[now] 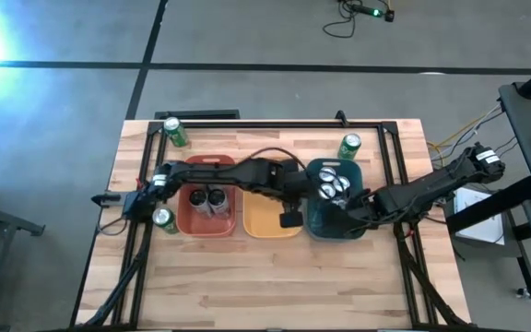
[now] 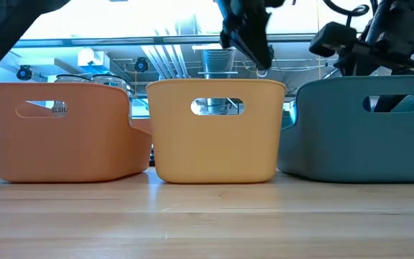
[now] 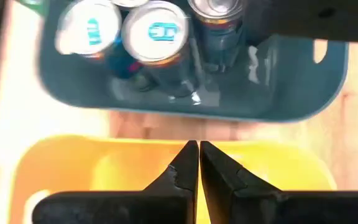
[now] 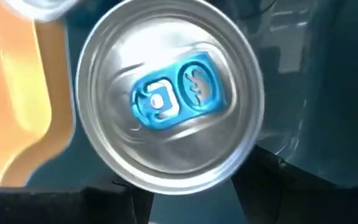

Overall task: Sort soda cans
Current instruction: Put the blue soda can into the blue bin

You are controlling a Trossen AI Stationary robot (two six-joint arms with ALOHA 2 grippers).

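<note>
Soda cans (image 1: 333, 187) cluster in the teal bin (image 1: 313, 223) right of frame centre, where the right gripper (image 1: 350, 205) pinches a blue-tabbed can (image 4: 169, 99) that it likely needs to release next, while the left gripper (image 3: 199, 163), fingers pressed together, hovers over the yellow bin (image 1: 256, 224).

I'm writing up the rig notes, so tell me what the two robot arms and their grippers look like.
Both arms are dark, nearly black, built of jointed segments, with black cables running along them. The left gripper has two flat black fingers that taper to points. The right gripper is equally dark, and pale connectors show near the right arm's base. No markings are legible.
</note>
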